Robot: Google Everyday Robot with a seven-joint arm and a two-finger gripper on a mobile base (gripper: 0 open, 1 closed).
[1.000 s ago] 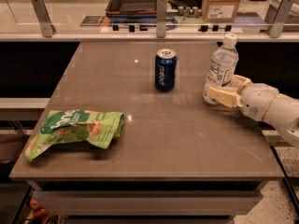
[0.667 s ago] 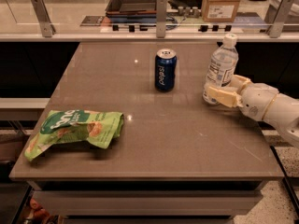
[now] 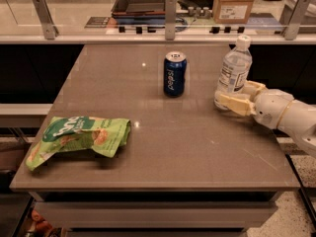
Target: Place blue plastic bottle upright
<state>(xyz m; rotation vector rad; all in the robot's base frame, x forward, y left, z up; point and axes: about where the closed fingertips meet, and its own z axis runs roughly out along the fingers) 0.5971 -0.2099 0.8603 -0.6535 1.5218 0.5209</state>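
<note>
The blue plastic bottle point(image 3: 235, 63), clear with a white cap and a white label, stands upright near the table's right edge, leaning very slightly. My gripper point(image 3: 231, 95) reaches in from the right and is open around the bottle's lower part, one cream finger point(image 3: 233, 103) in front and one behind it. The front finger hides the bottle's base. The white arm point(image 3: 286, 115) extends off to the right.
A dark blue drink can point(image 3: 175, 74) stands upright left of the bottle, apart from it. A green snack bag point(image 3: 79, 138) lies at the front left of the brown table point(image 3: 168, 157). A rail with posts and a cardboard box point(image 3: 235, 3) are behind the table.
</note>
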